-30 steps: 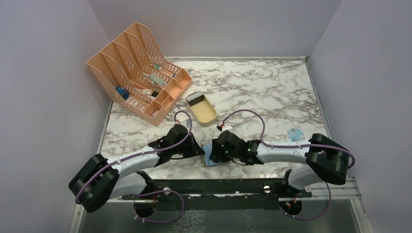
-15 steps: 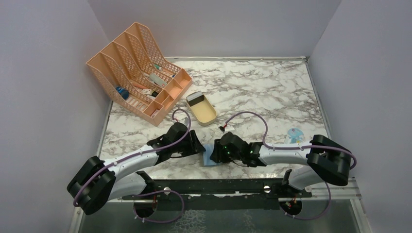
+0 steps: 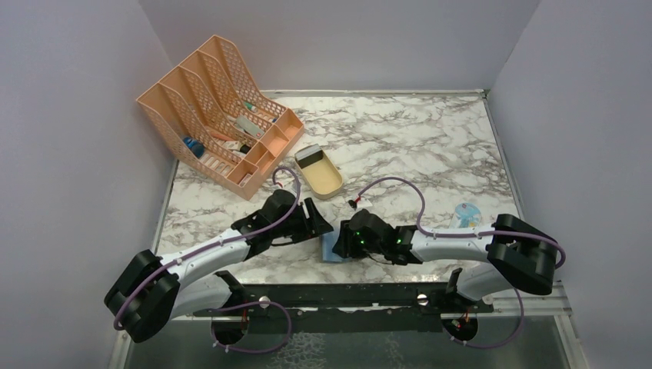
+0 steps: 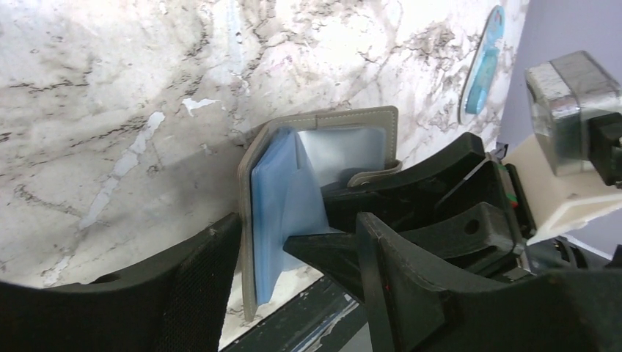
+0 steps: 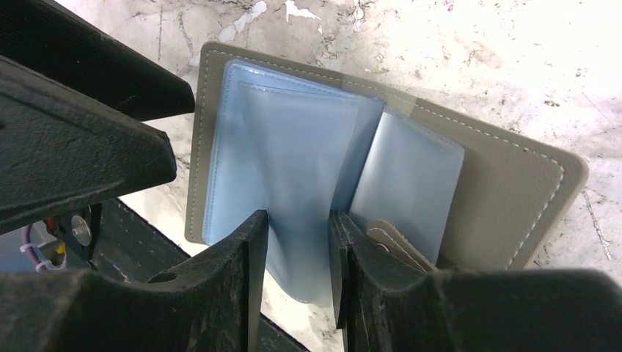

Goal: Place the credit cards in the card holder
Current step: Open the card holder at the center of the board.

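Note:
The grey card holder (image 3: 329, 251) lies open near the table's front edge, its blue-grey pockets (image 5: 293, 154) fanned up. My right gripper (image 5: 297, 224) straddles one upright pocket leaf, its fingers apart on either side of it. My left gripper (image 4: 260, 238) is open at the holder's (image 4: 323, 121) left edge, with the cover's rim and a blue leaf between its fingers. In the top view the two grippers, left (image 3: 323, 225) and right (image 3: 343, 244), meet over the holder. The credit cards (image 3: 310, 156), whitish with a dark edge, sit at the far end of the tan tray (image 3: 327, 182).
A peach mesh file rack (image 3: 219, 115) with small items stands at the back left. A light blue round thing (image 3: 467, 211) lies at the right near my right arm. The black front rail (image 3: 346, 296) runs just below the holder.
My left gripper has gone from shut to open and shifted a little up and right. The right gripper's fingers have drawn slightly closer together around the pocket leaf.

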